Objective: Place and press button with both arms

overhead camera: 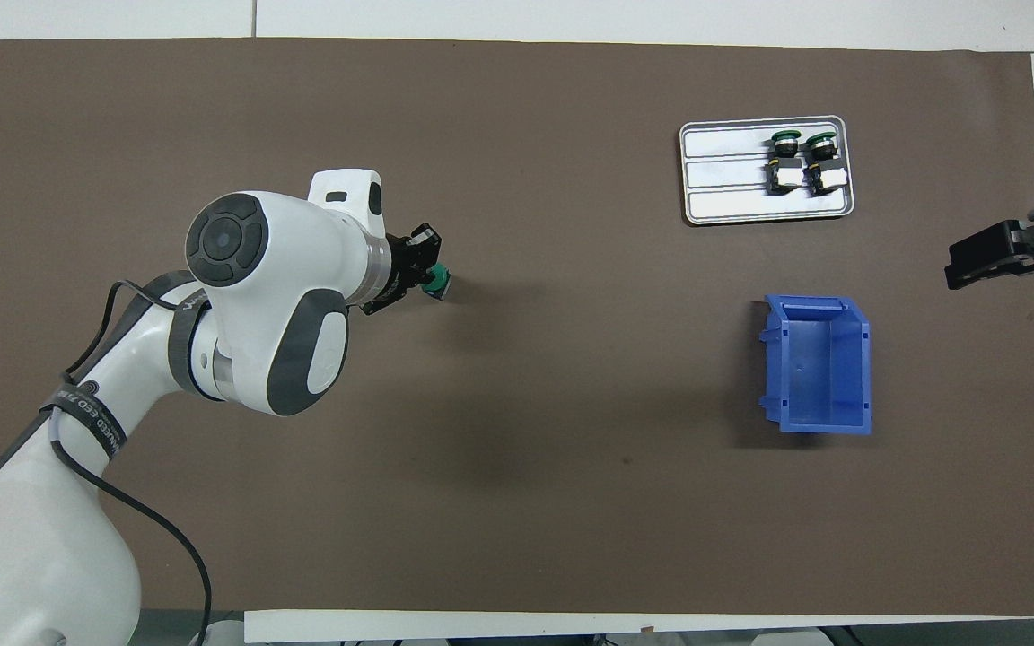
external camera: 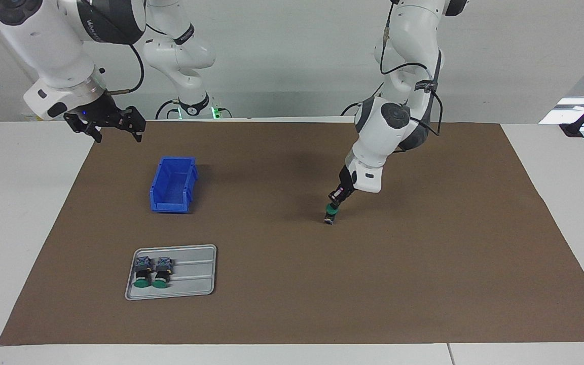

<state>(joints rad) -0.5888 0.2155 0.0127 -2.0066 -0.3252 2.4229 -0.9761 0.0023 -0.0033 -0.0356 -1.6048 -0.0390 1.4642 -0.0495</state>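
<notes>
A button (external camera: 330,213) (overhead camera: 439,283) with a green cap stands upright on the brown mat, toward the left arm's end of the table. My left gripper (external camera: 336,198) (overhead camera: 424,266) comes down on it at a slant. Its fingertips are shut together and rest on the green cap from above, not around the button's body. My right gripper (external camera: 114,126) (overhead camera: 1002,256) hangs open and raised over the mat's edge at the right arm's end, with nothing between its fingers; that arm waits.
A grey ridged tray (external camera: 195,274) (overhead camera: 723,179) holds two more green-capped buttons (external camera: 143,271) (external camera: 162,271) lying on their sides. A blue plastic bin (external camera: 173,183) (overhead camera: 818,368) stands nearer to the robots than the tray. White table borders the mat (external camera: 373,284).
</notes>
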